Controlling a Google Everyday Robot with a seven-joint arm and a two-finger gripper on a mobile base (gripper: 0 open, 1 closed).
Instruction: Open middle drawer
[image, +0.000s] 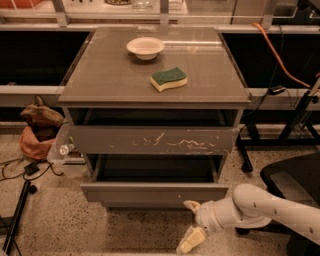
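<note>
1. The cabinet (100, 82) stands in the middle of the view, and its flat top serves as a table.
2. A white bowl (145, 47) sits near the back edge of that top, about midway along it.
3. A green and yellow sponge (169, 79) lies nearer the front edge than the bowl, a little toward the right edge, apart from the bowl.
4. Below the front edge, the scratched drawer (155, 140) stands partly out, with a dark gap above its front.
5. The middle drawer (150, 192) is the plain front under it. It also stands out from the cabinet, and its open cavity shows behind it.
6. The white arm (270, 207) comes in from the lower right, low over the speckled floor, bends, and reaches left toward the cabinet's front right corner.
7. The gripper (189, 223) sits just below the right end of the middle drawer's front.
8. Its two fingers are spread wide with nothing between them. The upper fingertip (190, 204) is right at the front's lower edge, and I cannot tell if it touches. The lower one points down toward the floor.
9. A brown and orange bag (37, 130) rests on the floor off the left edge.
</note>
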